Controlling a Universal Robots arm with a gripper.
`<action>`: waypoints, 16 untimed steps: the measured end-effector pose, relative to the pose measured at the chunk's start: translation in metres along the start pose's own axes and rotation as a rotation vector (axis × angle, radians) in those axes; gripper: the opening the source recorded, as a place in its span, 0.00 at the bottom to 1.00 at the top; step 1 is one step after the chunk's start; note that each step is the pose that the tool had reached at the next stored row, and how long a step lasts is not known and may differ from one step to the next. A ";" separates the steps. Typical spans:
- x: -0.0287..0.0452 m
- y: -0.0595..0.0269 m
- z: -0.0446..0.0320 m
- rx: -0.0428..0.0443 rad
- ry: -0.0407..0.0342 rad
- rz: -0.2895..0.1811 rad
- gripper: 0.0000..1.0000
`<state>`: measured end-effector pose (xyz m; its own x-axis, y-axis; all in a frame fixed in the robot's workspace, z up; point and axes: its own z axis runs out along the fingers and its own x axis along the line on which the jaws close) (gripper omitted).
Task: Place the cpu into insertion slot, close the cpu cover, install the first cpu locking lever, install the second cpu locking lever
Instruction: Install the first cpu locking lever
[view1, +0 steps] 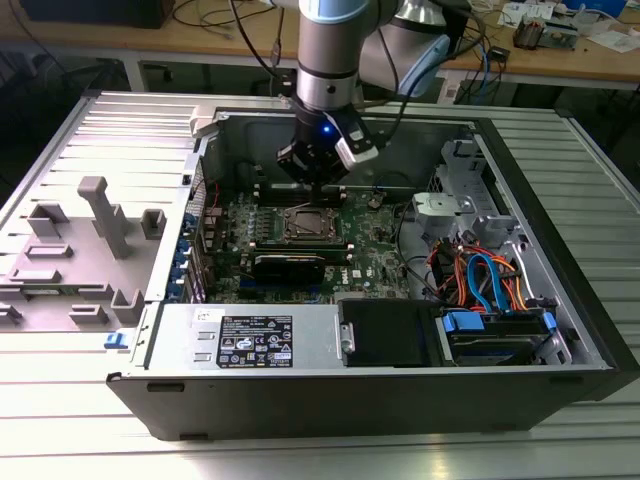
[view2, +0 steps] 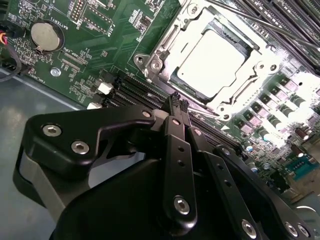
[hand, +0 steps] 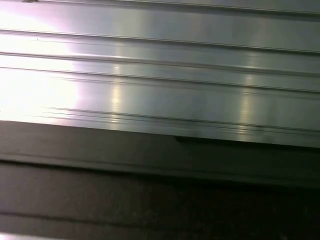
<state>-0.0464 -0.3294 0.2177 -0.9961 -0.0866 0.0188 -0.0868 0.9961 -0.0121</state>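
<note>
On the left part of the ribbed aluminium table (view1: 300, 455) a grey plastic fixture (view1: 105, 215) with upright posts stands just beside the open computer case (view1: 400, 400), which lies on its side across the table's middle. Inside the case the green circuit board (view1: 375, 265) covers the floor, and the arm comes straight down over it, its gripper (view1: 318, 185) hanging just above the insertion slot (view1: 303, 225) near the board's centre. In the second wrist view the gripper (view2: 179, 102) has its black fingers (view2: 175, 150) pressed together tip to tip with nothing between them. Just past those tips sits the cpu (view2: 212, 57), a flat square chip with a pale, dull grey-tan top catching the light, seated in the slot. The cpu cover (view2: 170, 47), a thin silver frame, lies flat around it so the chip shows through the square window. Whether the locking levers are hooked I cannot tell. A round coin battery (view2: 44, 35) sits on the board well away from the slot. Toward the case's right end, orange and blue cables (view1: 480, 275) bunch beside a metal drive cage (view1: 450, 210).
</note>
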 end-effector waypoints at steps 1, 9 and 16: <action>-0.0005 0.0000 0.0009 0.0001 0.0000 0.000 0.11; -0.0027 0.0000 0.0064 -0.0004 0.0006 0.039 0.11; -0.0034 0.0000 0.0070 -0.0006 0.0006 0.039 0.11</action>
<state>-0.0432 -0.3292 0.2106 -0.9987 -0.0476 0.0189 -0.0478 0.9988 -0.0123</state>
